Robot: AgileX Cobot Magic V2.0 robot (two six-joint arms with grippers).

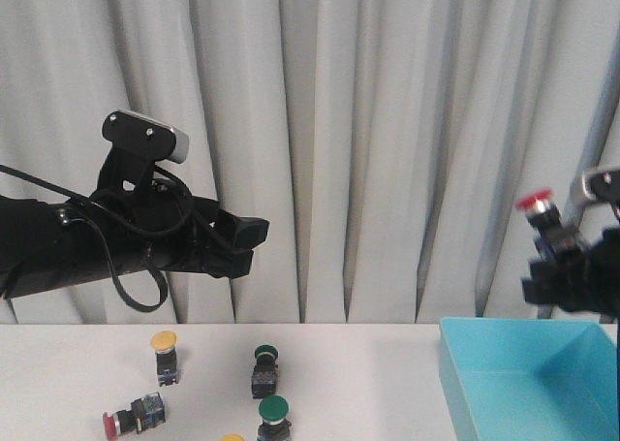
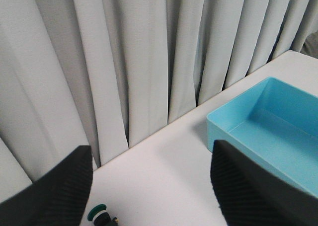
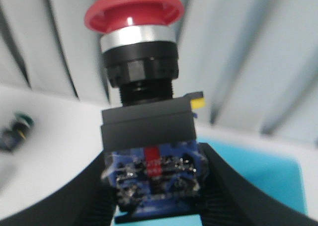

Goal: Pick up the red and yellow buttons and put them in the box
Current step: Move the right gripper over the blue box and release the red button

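My right gripper is shut on a red button and holds it cap-up in the air over the turquoise box. In the right wrist view the fingers clamp the button's blue base, below its red cap. My left gripper is open and empty, raised high above the table; its view shows the box. On the table are an upright yellow button, a red button lying on its side, and a yellow cap at the bottom edge.
Two green-capped switches stand on the table, one further back and one nearer; one also shows in the left wrist view. A grey curtain hangs behind the table. The box sits at the table's right end.
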